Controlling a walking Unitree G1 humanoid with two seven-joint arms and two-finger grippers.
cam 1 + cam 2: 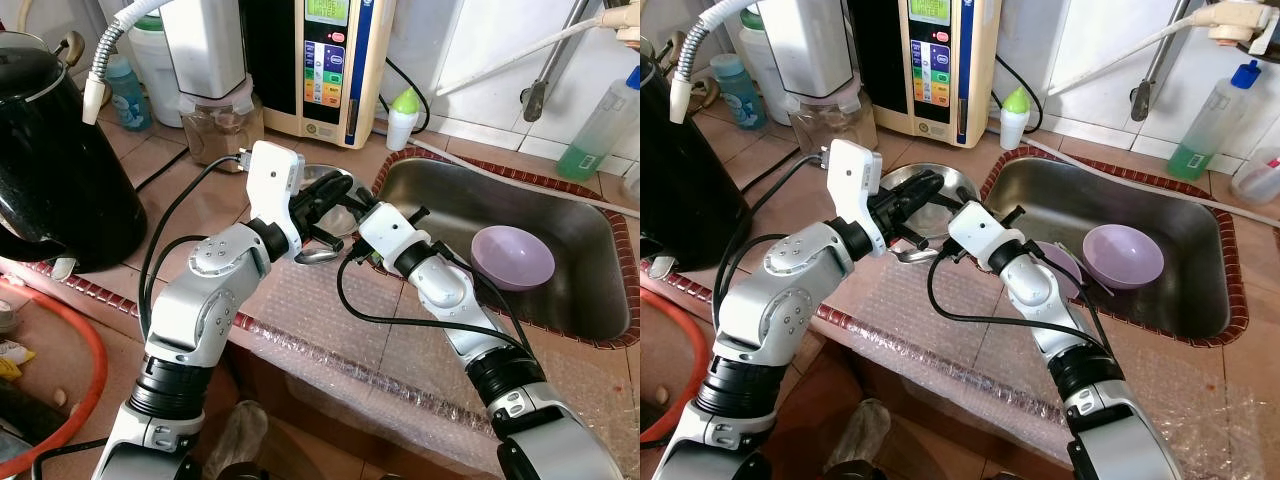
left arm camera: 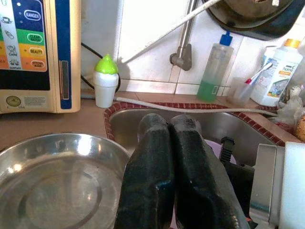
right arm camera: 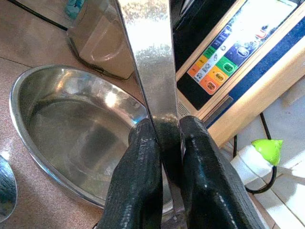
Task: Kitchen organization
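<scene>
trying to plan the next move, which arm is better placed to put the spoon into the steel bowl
Right. The right gripper is shut on the spoon, directly over the steel bowl. The left gripper is shut with nothing held, beside the bowl.

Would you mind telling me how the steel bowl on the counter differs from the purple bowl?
The steel bowl is shiny bare metal; the purple bowl is matte lilac. The steel bowl stands on the tiled counter beside the sink, right by both grippers; the purple bowl sits down inside the sink. The steel bowl stands level; the purple bowl is tipped. Both look empty.
</scene>
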